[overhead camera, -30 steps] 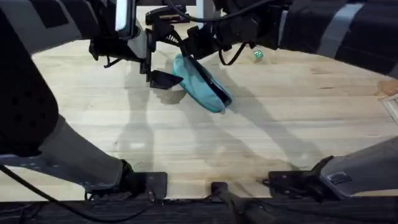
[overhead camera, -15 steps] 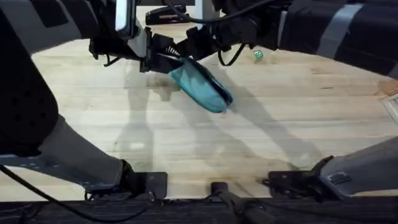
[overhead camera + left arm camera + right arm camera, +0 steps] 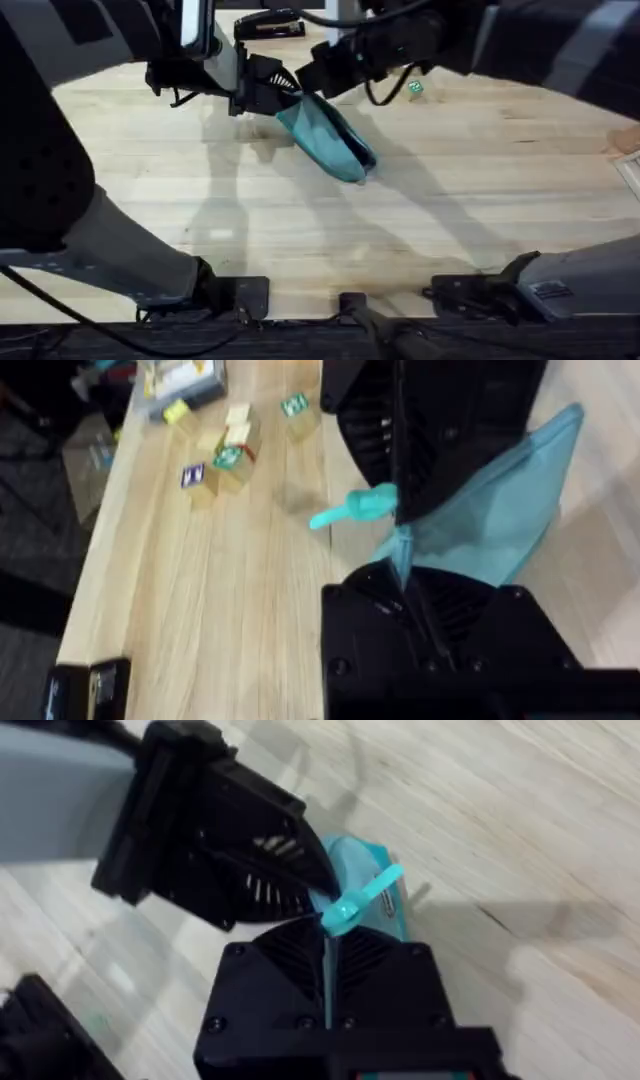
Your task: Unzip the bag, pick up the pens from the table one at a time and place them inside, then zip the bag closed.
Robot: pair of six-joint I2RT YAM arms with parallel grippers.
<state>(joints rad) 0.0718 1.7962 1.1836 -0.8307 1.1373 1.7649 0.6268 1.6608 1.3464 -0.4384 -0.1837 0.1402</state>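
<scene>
Gripping the far-left end of the soft teal fabric pencil pouch [image 3: 325, 138], the left arm's black gripper [image 3: 268, 93] has its fingers clenched on the cloth, which the left wrist view shows pinched between its pads [image 3: 400, 550]. That pouch [image 3: 490, 510] is the landmark: it slants across the pale wooden butcher-block table [image 3: 420, 210], its upper end lifted between the two grippers, its lower end resting on the planks. At the pouch's upper end, just right of the left gripper, the right arm's black gripper [image 3: 318, 75] is closed on the pouch edge [image 3: 365, 890], with a teal zipper tab [image 3: 360, 898] sticking out above its fingers. The two grippers almost touch there. Beyond the pouch, toward the table's far edge, lies a black stapler [image 3: 268, 24]. Right of the pouch sits a small green block [image 3: 414, 89], well apart. Several small lettered blocks [image 3: 225, 445] stand farther off on the table.
</scene>
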